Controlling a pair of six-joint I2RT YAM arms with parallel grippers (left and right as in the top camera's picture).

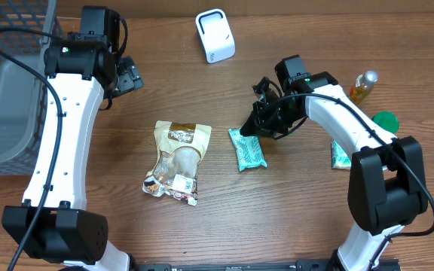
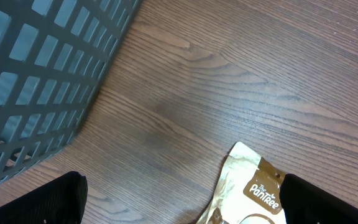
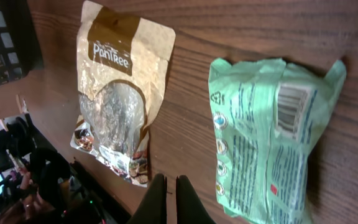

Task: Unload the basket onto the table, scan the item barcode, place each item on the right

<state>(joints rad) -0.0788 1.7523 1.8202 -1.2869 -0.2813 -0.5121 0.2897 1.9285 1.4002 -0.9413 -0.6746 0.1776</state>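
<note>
The green packet (image 1: 248, 149) lies barcode-up mid-table, its long axis running far-to-near, with the right gripper (image 1: 250, 129) pinched shut and empty at its far end, while the wide-open left gripper (image 1: 130, 75) sits well apart.

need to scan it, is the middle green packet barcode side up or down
Up: the green packet lies flat with its barcode showing near one end.
</note>
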